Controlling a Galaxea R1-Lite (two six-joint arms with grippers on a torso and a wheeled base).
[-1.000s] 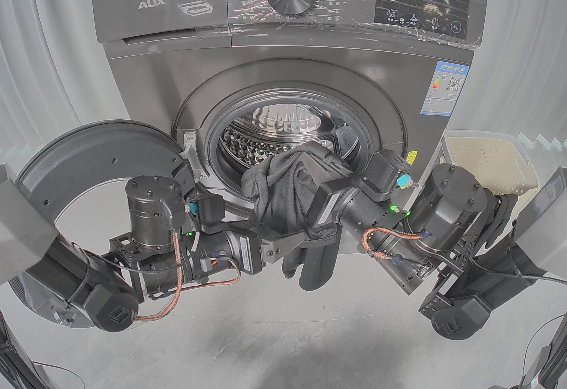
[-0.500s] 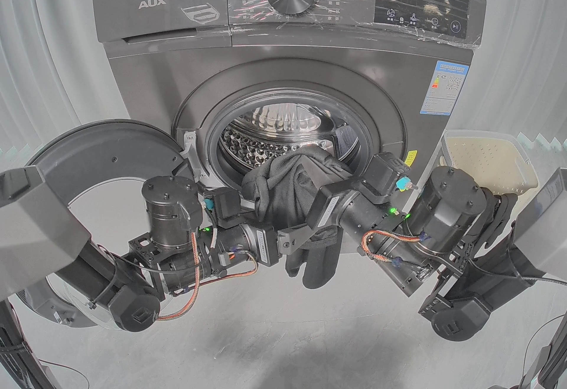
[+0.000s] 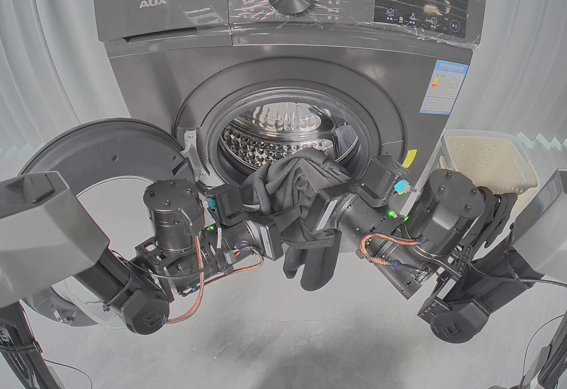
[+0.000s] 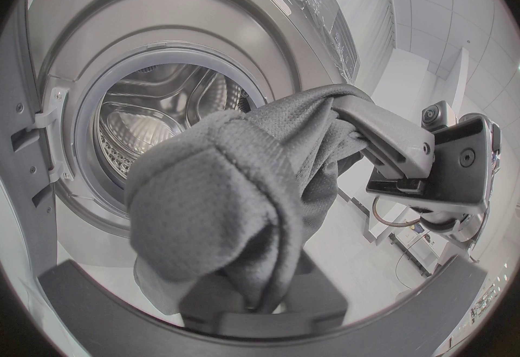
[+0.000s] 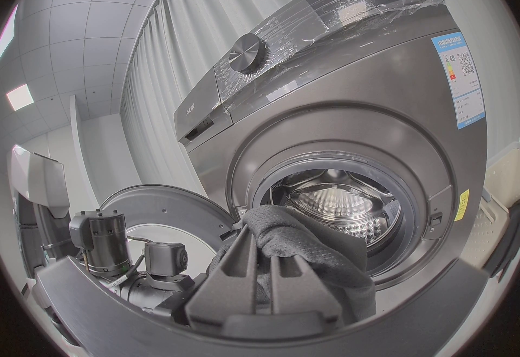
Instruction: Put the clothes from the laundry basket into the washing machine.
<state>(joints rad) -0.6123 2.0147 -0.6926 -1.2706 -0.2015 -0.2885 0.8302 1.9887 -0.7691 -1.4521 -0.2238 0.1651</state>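
A dark grey garment (image 3: 289, 183) hangs bunched in front of the washing machine's open drum (image 3: 277, 124), its upper part at the lower rim of the opening and its tail dangling below. My right gripper (image 5: 260, 244) is shut on the garment's top from the right. The left gripper (image 3: 288, 230) sits under the bundle from the left, shut on the cloth (image 4: 216, 184), which covers its fingers. The left wrist view also shows the right gripper (image 4: 352, 111) pinching the cloth. A cream laundry basket (image 3: 490, 163) stands to the machine's right.
The round door (image 3: 100, 160) is swung wide open to the left, just behind my left arm. Another dark cloth (image 3: 499, 213) hangs over the basket's front rim beside my right arm. Grey floor lies bare below the arms.
My left arm has moved right to the garment, and its gripper is now in the cloth. The bundle has stayed about where it was. The right arm has barely moved.
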